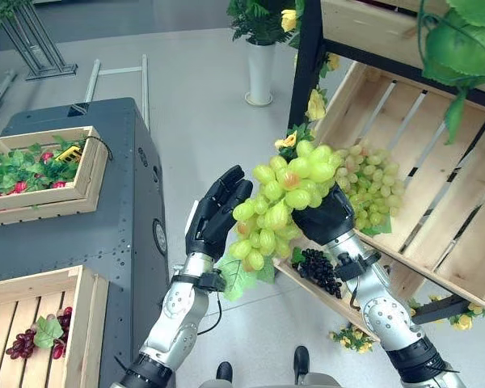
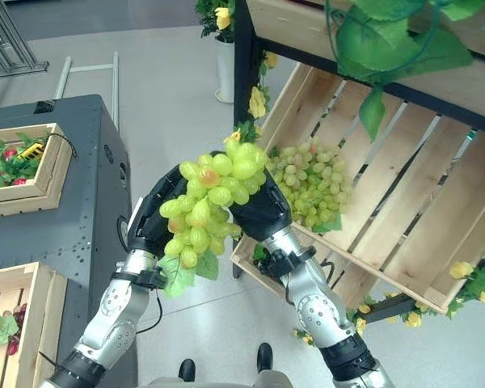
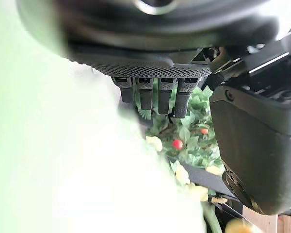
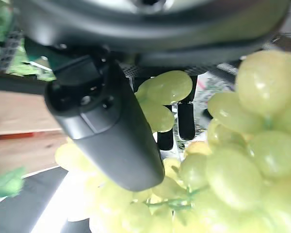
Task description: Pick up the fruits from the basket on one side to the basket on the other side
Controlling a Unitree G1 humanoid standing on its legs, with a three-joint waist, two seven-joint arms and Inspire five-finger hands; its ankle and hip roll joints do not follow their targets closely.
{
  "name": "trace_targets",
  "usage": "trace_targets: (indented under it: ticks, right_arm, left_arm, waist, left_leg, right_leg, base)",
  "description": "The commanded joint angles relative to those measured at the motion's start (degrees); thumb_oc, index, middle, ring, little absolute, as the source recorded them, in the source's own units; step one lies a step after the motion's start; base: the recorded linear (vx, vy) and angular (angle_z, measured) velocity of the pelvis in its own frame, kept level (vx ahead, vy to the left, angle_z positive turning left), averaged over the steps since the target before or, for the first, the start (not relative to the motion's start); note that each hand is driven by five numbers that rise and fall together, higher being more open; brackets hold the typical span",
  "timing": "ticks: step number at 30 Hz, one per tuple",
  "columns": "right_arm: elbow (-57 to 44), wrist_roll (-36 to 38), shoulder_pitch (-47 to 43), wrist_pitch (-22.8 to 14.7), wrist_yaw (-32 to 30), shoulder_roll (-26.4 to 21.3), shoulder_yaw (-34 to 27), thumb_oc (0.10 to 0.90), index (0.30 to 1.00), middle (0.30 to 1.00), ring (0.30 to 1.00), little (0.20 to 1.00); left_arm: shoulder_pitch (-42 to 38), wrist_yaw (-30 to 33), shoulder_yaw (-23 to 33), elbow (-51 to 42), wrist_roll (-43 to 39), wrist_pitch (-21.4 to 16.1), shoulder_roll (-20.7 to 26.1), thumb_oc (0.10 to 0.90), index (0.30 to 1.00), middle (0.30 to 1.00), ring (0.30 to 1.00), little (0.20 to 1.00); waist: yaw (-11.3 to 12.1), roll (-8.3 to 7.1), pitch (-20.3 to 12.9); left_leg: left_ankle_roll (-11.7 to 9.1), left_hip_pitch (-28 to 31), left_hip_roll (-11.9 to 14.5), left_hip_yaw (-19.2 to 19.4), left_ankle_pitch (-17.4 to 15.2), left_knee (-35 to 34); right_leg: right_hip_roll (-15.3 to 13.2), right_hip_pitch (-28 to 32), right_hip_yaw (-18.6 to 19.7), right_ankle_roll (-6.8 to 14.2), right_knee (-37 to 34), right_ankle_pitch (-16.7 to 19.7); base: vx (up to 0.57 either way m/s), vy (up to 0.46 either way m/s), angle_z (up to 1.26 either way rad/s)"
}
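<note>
A bunch of green grapes (image 1: 283,194) hangs in the air between my two hands, beside the tilted wooden crate (image 1: 444,202) on my right. My right hand (image 1: 330,217) is shut on the bunch from the crate side; its thumb (image 4: 106,136) lies across the grapes (image 4: 233,179) in the right wrist view. My left hand (image 1: 216,212) is open, its straight fingers (image 3: 157,94) raised against the bunch's other side. A second green bunch (image 1: 373,184) lies in the crate. Black grapes (image 1: 319,272) rest in a separate, lower crate.
A dark cabinet (image 1: 121,234) stands on my left. It bears a near wooden crate (image 1: 16,311) with dark red grapes (image 1: 39,338) and a far crate (image 1: 93,166) of leaves and red fruit. A white vase (image 1: 260,73) stands on the floor behind.
</note>
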Motion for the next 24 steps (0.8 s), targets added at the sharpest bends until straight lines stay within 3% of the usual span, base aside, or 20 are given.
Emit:
trace_targets:
  ticks: [1, 6, 13, 17, 21, 22, 24]
  right_arm:
    - [-8.1, 5.2, -9.3, -11.5, -7.0, 3.7, -7.7, 0.4, 0.3, 0.3, 0.3, 0.3]
    - [-4.5, 2.1, -12.6, -15.7, -21.0, 3.4, -14.1, 0.4, 0.3, 0.3, 0.3, 0.3]
    - [4.3, -1.8, -14.9, -17.8, -31.5, 1.3, -19.4, 0.4, 0.3, 0.3, 0.3, 0.3]
    - [8.6, -3.2, -15.9, -16.6, -36.5, -0.3, -21.5, 0.4, 0.3, 0.3, 0.3, 0.3]
    - [15.5, -5.6, -17.0, -13.6, -41.7, -4.1, -23.3, 0.4, 0.3, 0.3, 0.3, 0.3]
    - [18.1, -6.6, -17.0, -11.4, -43.1, -5.7, -24.1, 0.4, 0.3, 0.3, 0.3, 0.3]
    - [21.3, -9.5, -17.2, -10.9, -44.6, -7.5, -24.5, 0.4, 0.3, 0.3, 0.3, 0.3]
  left_arm:
    - [-6.4, 0.4, 0.1, -4.9, 0.2, -3.5, -0.5, 0.8, 0.9, 0.9, 0.9, 0.9]
    - [-6.8, 0.8, 0.1, -4.1, -0.4, -3.0, -0.4, 0.8, 0.9, 0.9, 0.9, 0.9]
    - [-6.3, 0.6, -0.3, -3.2, -1.8, -3.5, 0.3, 0.8, 0.9, 0.9, 0.9, 0.9]
    - [-6.1, 0.4, -0.4, -3.1, -2.1, -3.5, 0.6, 0.8, 0.9, 0.9, 0.9, 0.9]
    - [-6.1, 0.4, -0.2, -3.0, -2.5, -3.5, 1.4, 0.8, 0.9, 0.9, 0.9, 0.9]
    - [-6.1, 0.4, -0.1, -3.2, -2.9, -3.3, 1.9, 0.8, 0.9, 0.9, 0.9, 0.9]
    - [-6.2, 0.2, 0.0, -3.2, -3.2, -3.1, 2.1, 0.8, 0.9, 0.9, 0.9, 0.9]
  waist:
    - [-0.9, 1.27, -4.7]
    - [-1.1, 1.12, -5.3]
    - [-1.1, 0.88, -5.7]
    - [-1.0, 0.71, -5.8]
    - [-0.9, 0.5, -5.8]
    - [-0.8, 0.44, -5.8]
    - [-0.7, 0.36, -5.8]
  left_leg:
    - [2.5, -0.8, -0.4, 1.0, -3.0, 0.5]
    - [2.5, -0.7, 0.1, 1.6, -3.1, 0.5]
    - [2.0, -0.2, 0.9, 1.8, -3.3, 0.5]
    - [1.8, -0.3, 1.2, 1.7, -3.3, 0.5]
    - [1.5, -0.3, 1.5, 1.7, -3.2, 0.5]
    - [1.4, -0.4, 1.6, 1.6, -3.1, 0.5]
    - [1.3, -0.4, 1.6, 1.5, -3.0, 0.5]
  right_leg:
    - [-2.3, 3.8, 0.6, 2.1, 0.7, -1.9]
    - [-2.2, 3.6, 0.8, 2.1, 0.5, -1.6]
    - [-1.6, 4.1, 0.6, 1.6, 0.2, -1.9]
    - [-1.5, 4.2, 0.4, 1.4, 0.2, -2.0]
    - [-1.3, 4.3, 0.2, 1.1, 0.2, -2.0]
    - [-1.3, 4.3, 0.0, 1.0, 0.2, -2.1]
    - [-1.3, 4.3, -0.1, 1.0, 0.2, -2.1]
  base:
    - [0.0, 0.008, -0.08]
    - [0.0, -0.002, -0.03]
    - [0.01, -0.007, -0.01]
    - [0.01, -0.006, -0.01]
    - [0.0, 0.0, 0.0]
    - [0.0, 0.0, 0.0]
    - [0.0, 0.0, 0.0]
